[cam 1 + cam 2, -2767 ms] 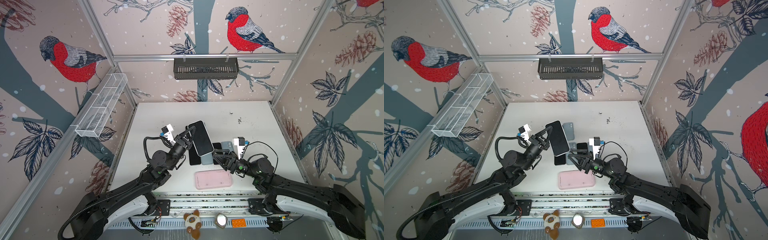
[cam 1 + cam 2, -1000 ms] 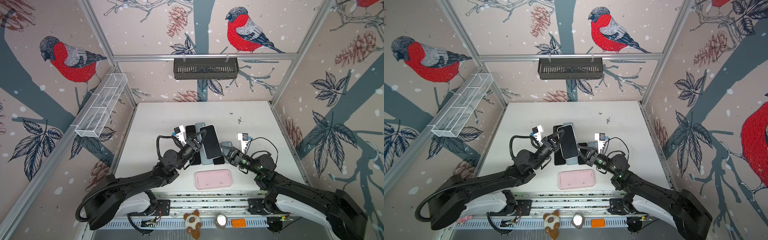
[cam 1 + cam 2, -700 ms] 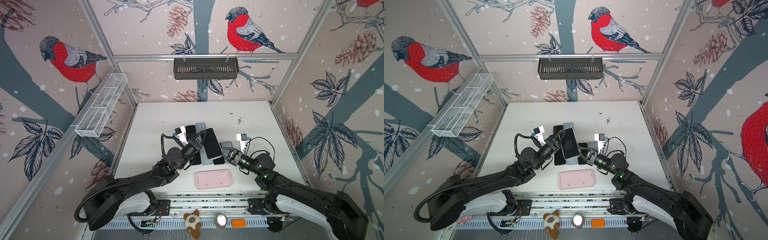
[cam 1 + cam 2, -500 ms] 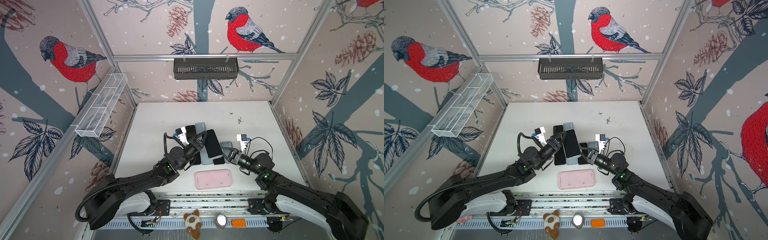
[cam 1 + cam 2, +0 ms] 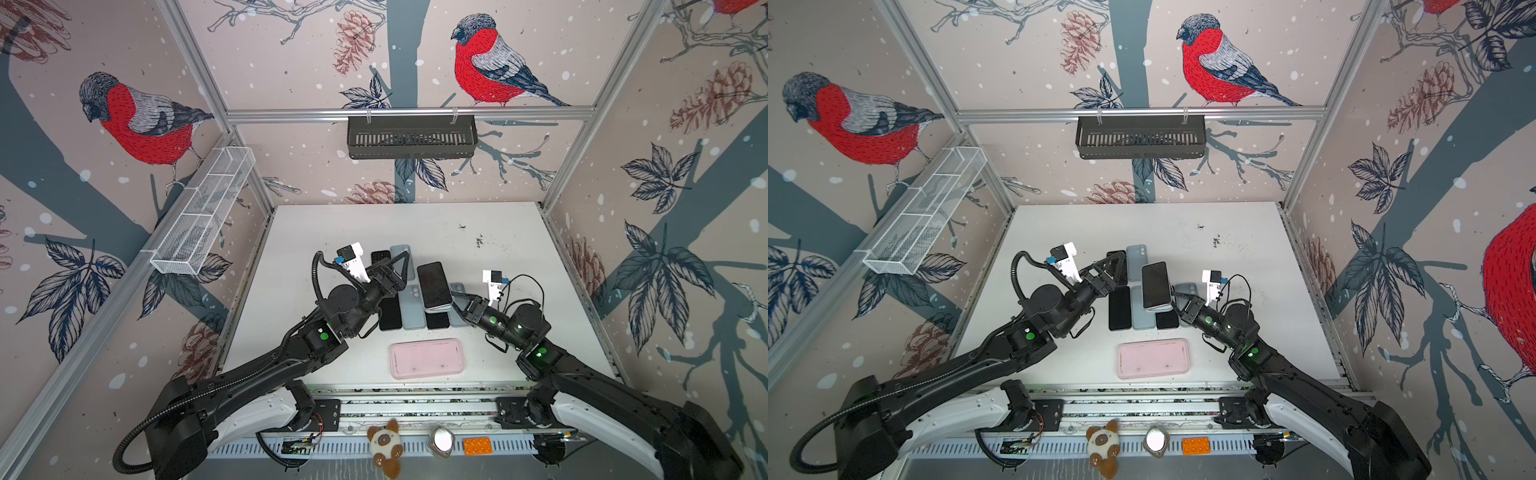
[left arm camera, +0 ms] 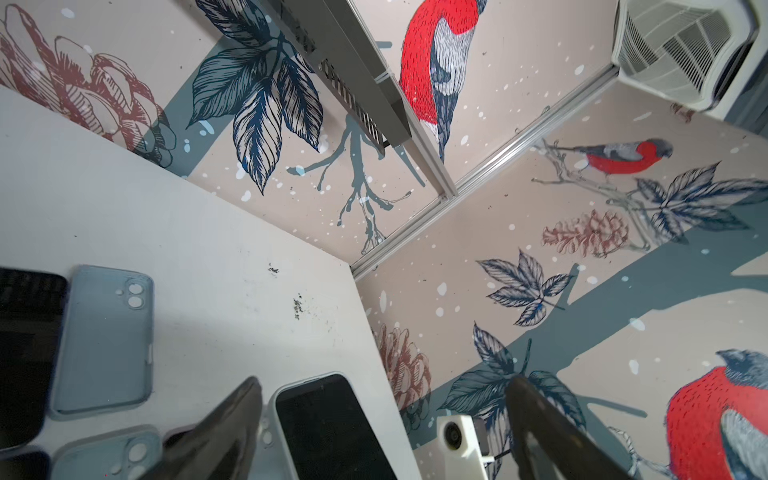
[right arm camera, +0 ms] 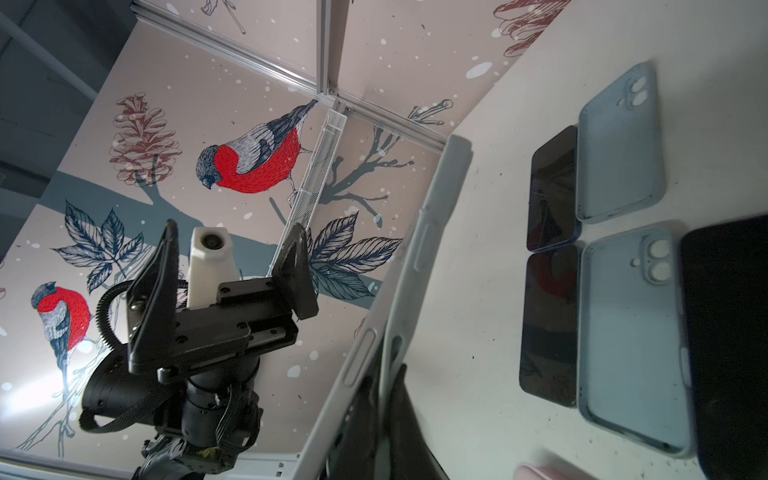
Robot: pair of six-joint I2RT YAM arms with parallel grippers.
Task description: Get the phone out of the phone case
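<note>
— Where's the phone (image 5: 434, 284)?

— Raised over the middle of the white table (image 5: 332, 232), dark screen up, sitting in its pale phone case (image 7: 446, 183). It's tilted above a row of blue cases (image 5: 413, 309) and bare handsets (image 5: 390, 311).

— Who's got it?

— The right gripper (image 5: 456, 300), fingers pressed tight on the case's near end. The left gripper (image 5: 397, 272) hangs just left of it, fingers (image 7: 166, 266) spread wide. A pink case (image 5: 427, 358) lies flat, nearer us.

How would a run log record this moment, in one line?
left jaws: open | right jaws: shut on cased phone | removal: not done
</note>
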